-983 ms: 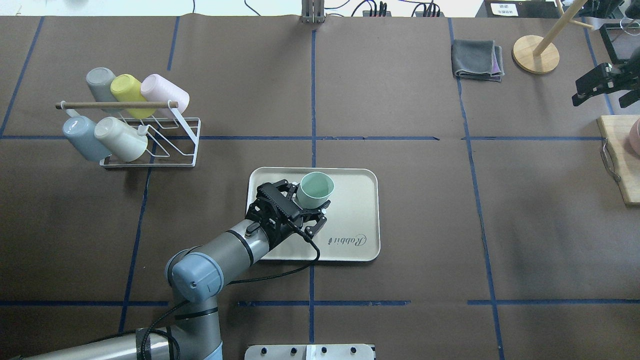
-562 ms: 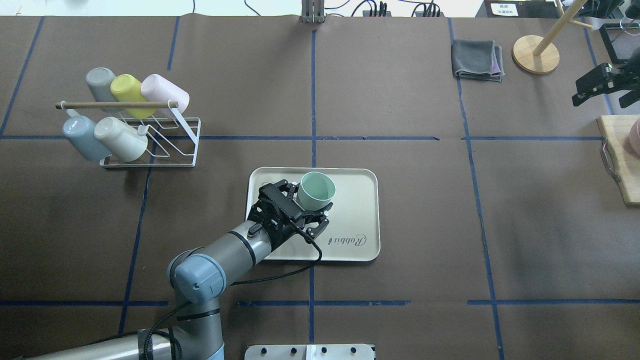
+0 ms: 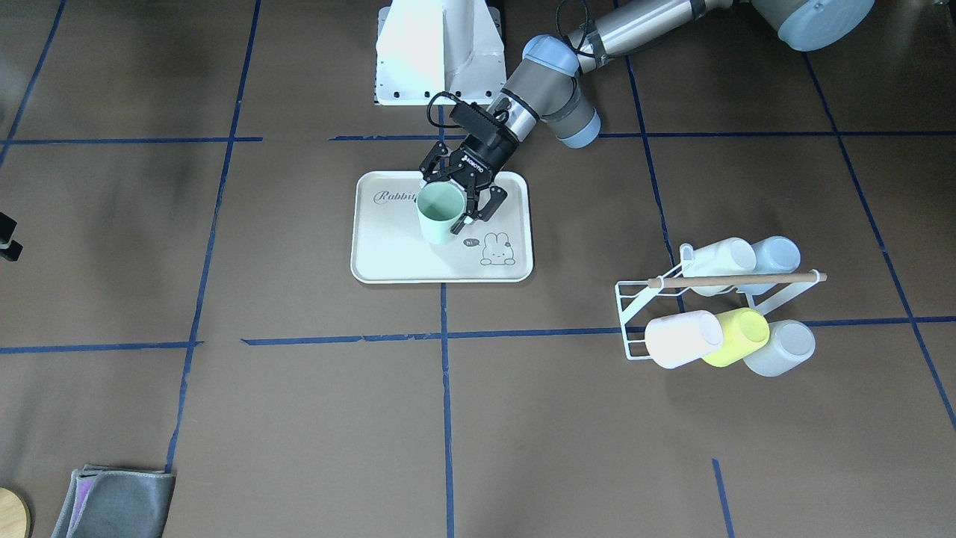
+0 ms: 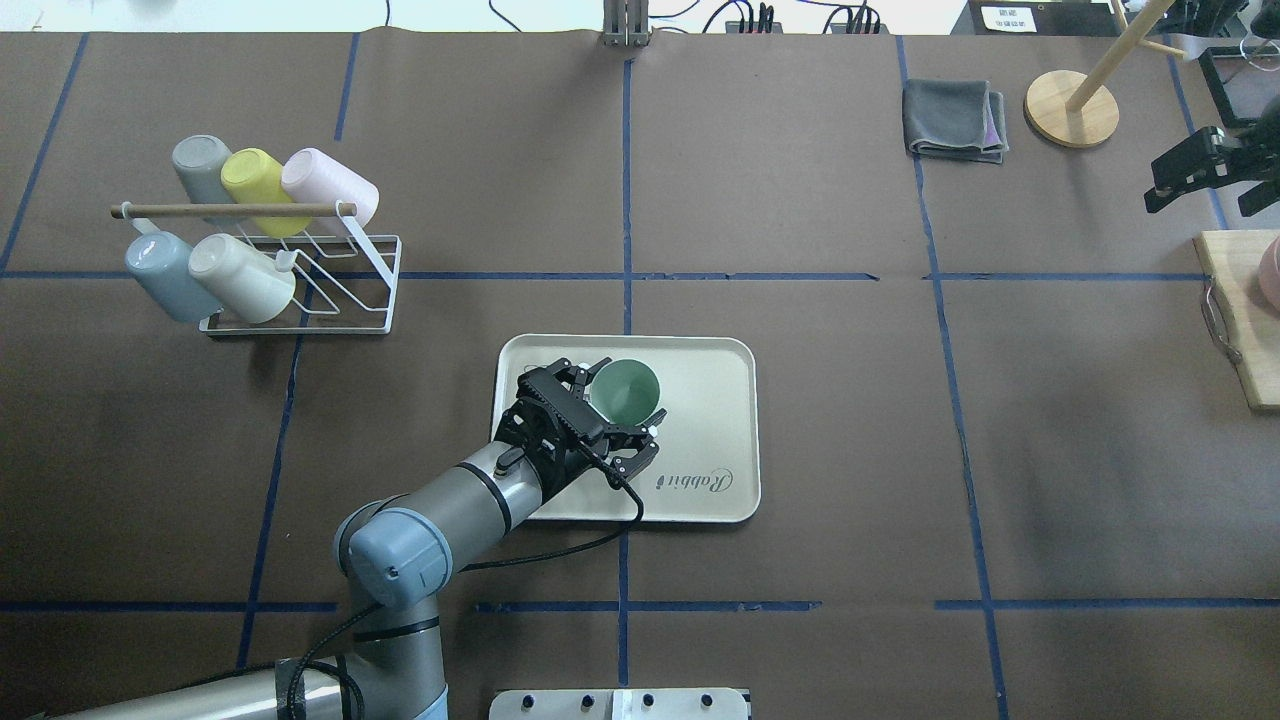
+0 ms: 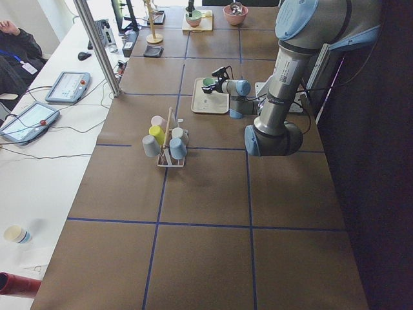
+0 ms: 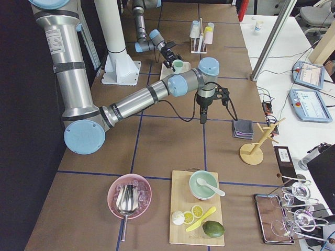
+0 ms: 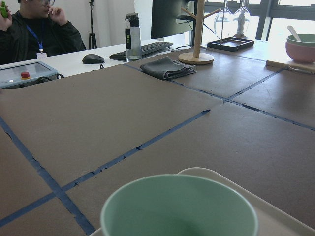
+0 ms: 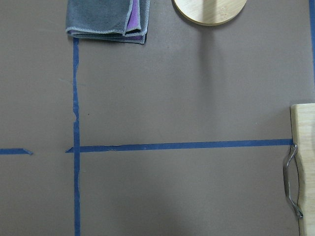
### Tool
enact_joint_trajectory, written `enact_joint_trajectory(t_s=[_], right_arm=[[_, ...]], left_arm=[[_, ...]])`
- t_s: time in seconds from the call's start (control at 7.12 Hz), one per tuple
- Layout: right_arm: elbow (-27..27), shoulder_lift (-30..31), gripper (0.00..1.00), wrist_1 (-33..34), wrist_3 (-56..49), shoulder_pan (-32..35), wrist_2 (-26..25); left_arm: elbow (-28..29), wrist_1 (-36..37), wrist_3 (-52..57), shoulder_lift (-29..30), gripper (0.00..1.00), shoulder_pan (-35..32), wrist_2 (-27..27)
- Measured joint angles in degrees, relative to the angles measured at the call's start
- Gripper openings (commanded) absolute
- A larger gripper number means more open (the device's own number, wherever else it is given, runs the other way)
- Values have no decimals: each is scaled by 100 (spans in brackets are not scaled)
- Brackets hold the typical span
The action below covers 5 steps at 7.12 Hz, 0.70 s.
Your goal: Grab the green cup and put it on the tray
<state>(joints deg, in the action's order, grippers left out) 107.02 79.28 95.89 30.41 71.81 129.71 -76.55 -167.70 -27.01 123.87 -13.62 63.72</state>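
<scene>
Left fingers [image 3: 487, 203] are opening at the green cup's sides, one far, one near. The cup stands upright, mouth up, and looks seated on the tray [image 4: 712, 400], far-middle part. My wrist lies near-left of it, so I'd finish opening, then lift clear. Right fingers [image 4: 1165, 190] sit far right; they are open.

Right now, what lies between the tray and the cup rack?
Nothing: between the tray and the cup rack the overhead view shows only bare table cover.

Upright mint green cup [image 4: 625, 390] on tray [image 4: 712, 400]
</scene>
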Motion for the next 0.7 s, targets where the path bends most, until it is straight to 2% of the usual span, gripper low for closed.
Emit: enact_joint_trajectory(t_s=[0.7], right_arm=[[-13,0,100,0,0,0,2]], left_arm=[[-47,22,-1,-3,100,-35,4]])
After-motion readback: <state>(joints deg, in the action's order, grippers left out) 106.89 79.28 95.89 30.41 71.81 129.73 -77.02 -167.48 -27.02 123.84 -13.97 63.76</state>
